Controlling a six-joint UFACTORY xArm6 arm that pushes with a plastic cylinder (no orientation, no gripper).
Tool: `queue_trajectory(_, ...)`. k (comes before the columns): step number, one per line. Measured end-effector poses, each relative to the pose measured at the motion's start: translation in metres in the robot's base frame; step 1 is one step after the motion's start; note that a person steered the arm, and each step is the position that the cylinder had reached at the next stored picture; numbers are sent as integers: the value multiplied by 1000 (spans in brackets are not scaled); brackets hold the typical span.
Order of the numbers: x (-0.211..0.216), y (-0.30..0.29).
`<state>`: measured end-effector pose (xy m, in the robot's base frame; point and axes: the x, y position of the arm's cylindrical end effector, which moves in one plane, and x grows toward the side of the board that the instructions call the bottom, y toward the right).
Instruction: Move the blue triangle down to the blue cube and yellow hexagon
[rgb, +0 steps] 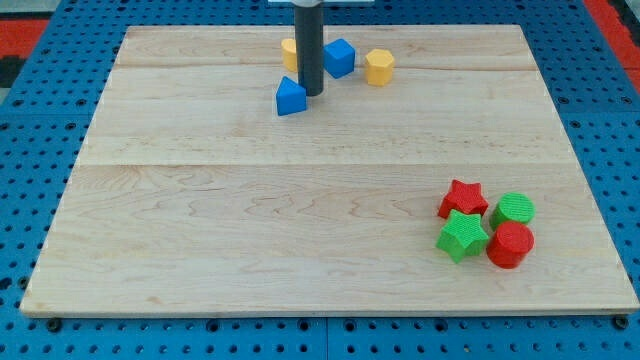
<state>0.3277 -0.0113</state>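
The blue triangle (290, 97) lies near the board's top, left of centre. My tip (313, 93) stands right beside it, at its right edge, touching or nearly so. The blue cube (339, 57) sits just up and to the right of the rod. The yellow hexagon (379, 67) lies to the right of the cube. Another yellow block (289, 53) is partly hidden behind the rod, at its left; its shape cannot be made out.
A cluster sits at the lower right: a red star (462, 199), a green star (462, 235), a green cylinder (514, 209) and a red cylinder (511, 244). The wooden board (300, 230) lies on a blue pegboard.
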Motion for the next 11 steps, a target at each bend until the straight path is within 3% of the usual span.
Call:
queue_trajectory(2,-13,112)
queue_trajectory(3,-26,140)
queue_trajectory(5,-81,36)
queue_trajectory(6,-58,69)
queue_trajectory(7,45,72)
queue_trajectory(8,45,24)
queue_trajectory(9,0,-13)
queue_trajectory(11,26,-21)
